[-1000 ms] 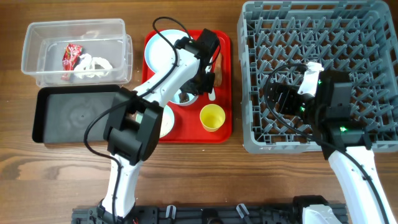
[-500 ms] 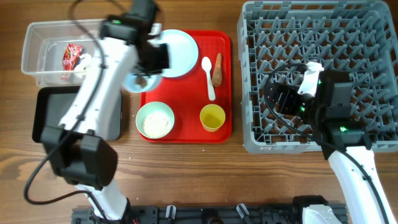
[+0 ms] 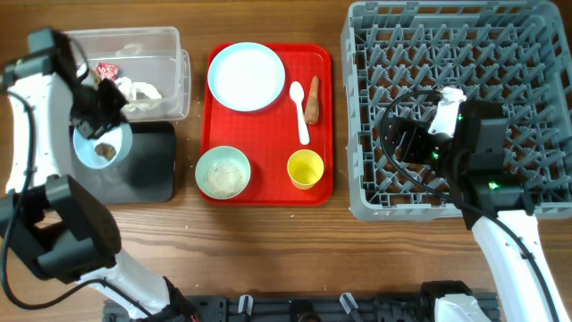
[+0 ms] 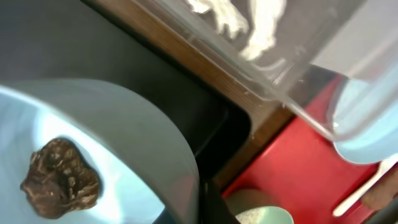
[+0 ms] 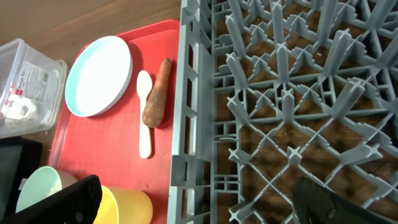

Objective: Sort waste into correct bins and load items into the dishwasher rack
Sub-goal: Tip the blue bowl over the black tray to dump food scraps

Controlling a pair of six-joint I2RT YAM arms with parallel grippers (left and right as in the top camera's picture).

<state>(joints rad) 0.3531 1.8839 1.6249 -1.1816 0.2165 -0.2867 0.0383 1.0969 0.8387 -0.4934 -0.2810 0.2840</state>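
Note:
My left gripper [image 3: 100, 125] is shut on the rim of a small pale blue bowl [image 3: 101, 148] and holds it over the black tray [image 3: 147, 165]. The bowl holds the dark brown lump [image 4: 59, 177]; one dark finger [image 4: 202, 202] shows at its rim. The clear tub [image 3: 170, 54] holds the red wrapper [image 3: 105, 70] and white scraps [image 3: 138, 89]. The red serving tray [image 3: 268, 125] carries the plate [image 3: 246, 76], spoon [image 3: 299, 112], carrot stick [image 3: 312, 98], rice bowl [image 3: 222, 172] and yellow cup [image 3: 305, 168]. My right gripper [image 3: 404, 143] is open and empty over the rack [image 3: 500, 54].
In the right wrist view the rack's left wall [image 5: 196, 124] stands next to the red serving tray [image 5: 118, 149], with the yellow cup [image 5: 124, 205] close to my left finger. Bare wooden table [image 3: 268, 250] lies in front of the trays.
My left arm has carried the bowl with the brown lump off the red tray, leftward past the clear tub, to above the black tray. The right arm has not moved.

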